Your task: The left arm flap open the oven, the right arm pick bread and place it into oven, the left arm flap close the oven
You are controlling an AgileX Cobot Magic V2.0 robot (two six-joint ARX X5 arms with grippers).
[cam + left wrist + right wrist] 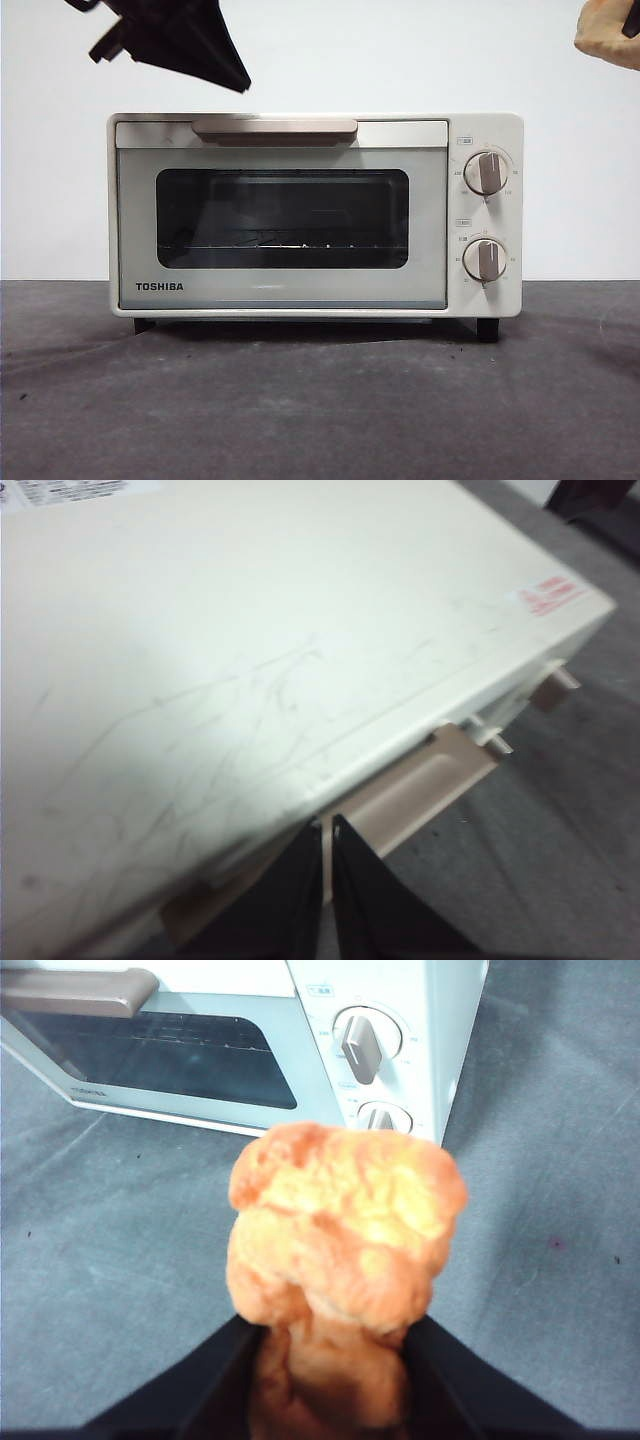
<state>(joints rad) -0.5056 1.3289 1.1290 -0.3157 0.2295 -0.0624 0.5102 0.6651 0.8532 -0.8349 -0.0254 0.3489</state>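
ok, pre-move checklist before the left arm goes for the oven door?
1. Oven door shut, not yet flapped open: ok.
2. Handle unobstructed: ok.
3. Left gripper above the oven top near the handle, not touching it, jaws together: ok.
4. Bread clamped in the right gripper: ok.
5. Right gripper with the bread held high, off to the knob side, outside the door's swing: ok.
6. Wire rack bare: cannot tell, glass too dark.

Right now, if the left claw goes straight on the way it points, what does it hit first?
Most likely the oven's beige handle: the left claw, jaws together, points at it just over the oven top's front edge. Depth unclear.
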